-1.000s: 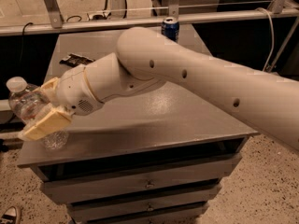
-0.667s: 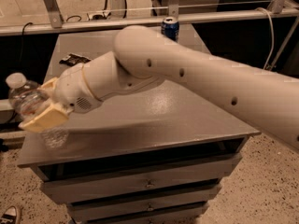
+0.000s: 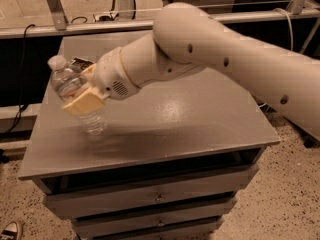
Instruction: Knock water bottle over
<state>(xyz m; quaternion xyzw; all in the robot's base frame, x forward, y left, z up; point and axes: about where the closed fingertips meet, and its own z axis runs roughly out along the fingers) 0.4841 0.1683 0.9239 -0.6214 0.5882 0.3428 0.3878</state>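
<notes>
I read this as the tipping push: my tan-padded gripper (image 3: 76, 90) has its jaws closed on the clear ribbed plastic water bottle with a white cap (image 3: 93, 122), which leans between them with its base over the grey metal cabinet top (image 3: 200, 129), so next I'd sweep sideways until it topples

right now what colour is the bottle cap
The cap is white, camera view; the gripper is at the water bottle.

The clear, ribbed plastic water bottle (image 3: 65, 81) with a white screw cap tilts leftward, its base over the left side of the grey worktop (image 3: 175, 124). The gripper (image 3: 76, 91) grips its middle.
</notes>
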